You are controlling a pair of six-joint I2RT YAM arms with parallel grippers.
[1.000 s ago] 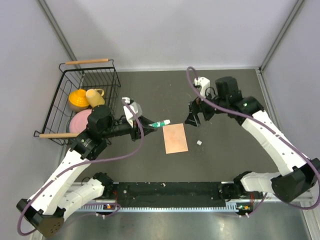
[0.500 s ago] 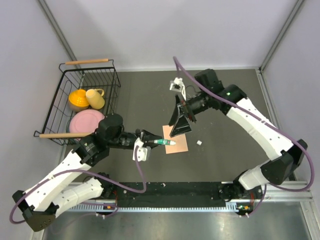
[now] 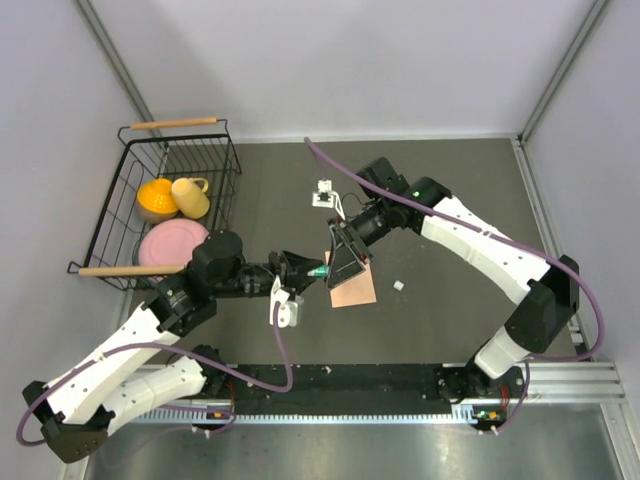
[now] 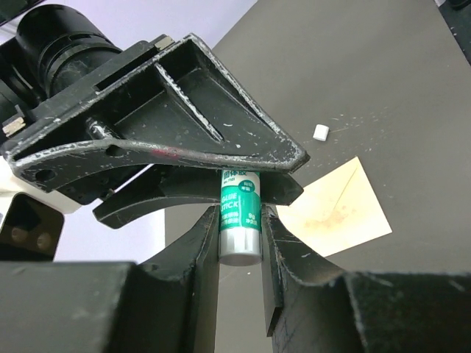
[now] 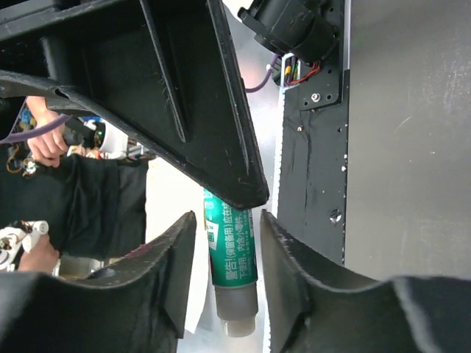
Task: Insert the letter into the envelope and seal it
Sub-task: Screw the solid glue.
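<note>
Top external view: we see both arms meet over the middle of the dark grey table. Its far and right stretches lie open up to the pale walls. A black wire basket with crockery fills the far left corner, and a black rail runs along the near edge.

The left arm reaches in from the near left with its forearm roughly level. Its left end effector is clamped on a white-and-green glue stick. The right arm bends wide along the right side and stretches back toward the centre. The fingers of its right end effector sit close on either side of the same stick, but we cannot tell whether they press it.

The flat peach paper envelope lies on the table just below the meeting point, its far part hidden under the right end effector. A small white scrap rests just beside it to the right.
</note>
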